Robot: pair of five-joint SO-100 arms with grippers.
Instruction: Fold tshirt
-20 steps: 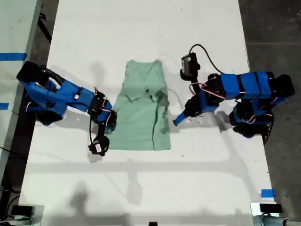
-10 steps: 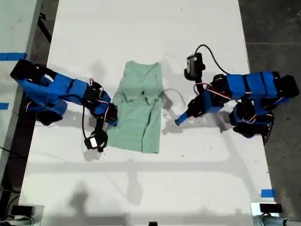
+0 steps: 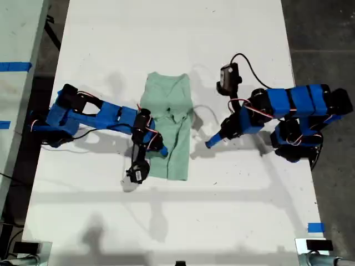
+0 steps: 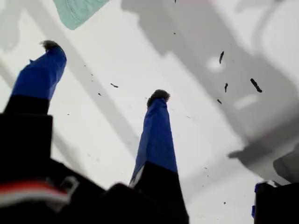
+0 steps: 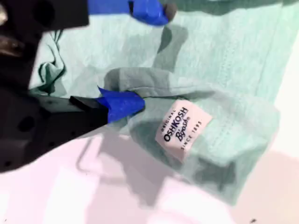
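Since half a second ago, my second gripper point(image 3: 157, 148) has swung in from the exterior view's left over the tshirt point(image 3: 169, 130), dragging that side edge across so the cloth now lies as a narrower strip. It lies near the middle of the white table point(image 3: 166, 33). Soft and pale mint green, its surface is rumpled around the neckline. In the second wrist view the blue fingers point(image 5: 122, 103) are opening at a raised fold of the knit fabric point(image 5: 219, 56), one tip under the fold and one above; a white sewn label point(image 5: 182, 128) with dark lettering shows just beside them. My first gripper point(image 3: 212, 142) sits just off the shirt on the exterior view's right, its two blue, dark-tipped fingers point(image 4: 156, 135) spread apart over bare, speckled tabletop point(image 4: 196, 51), holding nothing.
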